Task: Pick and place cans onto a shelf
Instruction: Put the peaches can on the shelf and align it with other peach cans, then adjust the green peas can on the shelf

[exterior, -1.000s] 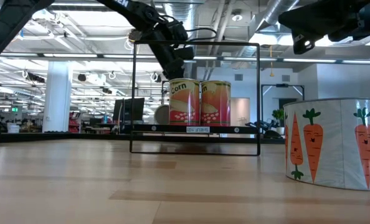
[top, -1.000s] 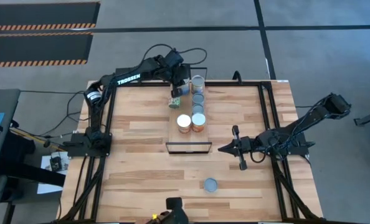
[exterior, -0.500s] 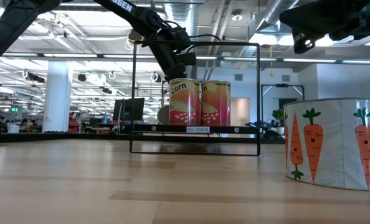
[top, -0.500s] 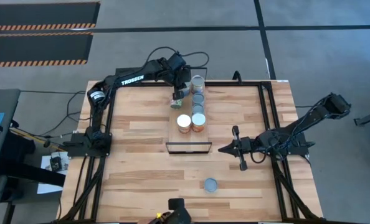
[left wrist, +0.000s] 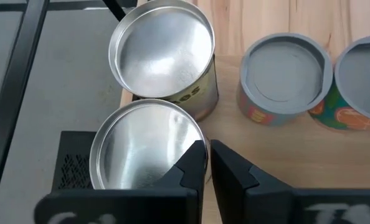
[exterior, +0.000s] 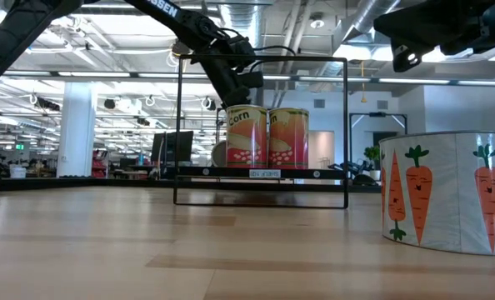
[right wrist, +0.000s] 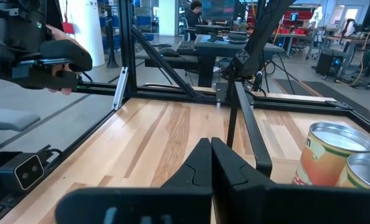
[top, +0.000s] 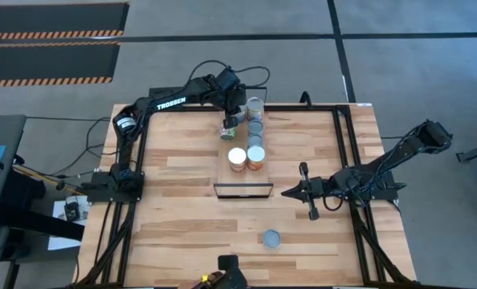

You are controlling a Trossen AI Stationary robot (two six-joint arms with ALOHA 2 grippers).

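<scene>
The light-wood shelf (top: 242, 178) lies in the middle of the table, its black frame (top: 242, 191) at the near end. Several cans stand on it: two white-topped ones (top: 246, 158), grey-topped ones (top: 255, 133) and a silver-topped one (top: 254, 106) at the far end. A carrot-labelled can (top: 271, 238) stands alone near the table's front edge. My left gripper (top: 230, 122) is at the shelf's far left, shut and empty at a silver can (left wrist: 144, 146). My right gripper (top: 285, 193) is shut and empty, right of the shelf's near end. My left gripper's closed fingertips are at the silver can's rim (left wrist: 197, 138) on the side toward the grey-topped cans. One finger (left wrist: 192, 163) lies over the can's silver top and the other stands outside it. The fingers come from above, pointing down. Whether the can's bottom rests on anything is hidden.
A second silver can (left wrist: 163, 56) stands right beside the one at my left gripper, at the table's far edge. Two grey-topped cans (left wrist: 284, 78) stand close by. The table's black frame rails (top: 343, 152) run along its sides. Bare wood lies left and right of the shelf.
My left gripper, still shut at the silver can, has shifted slightly down.
</scene>
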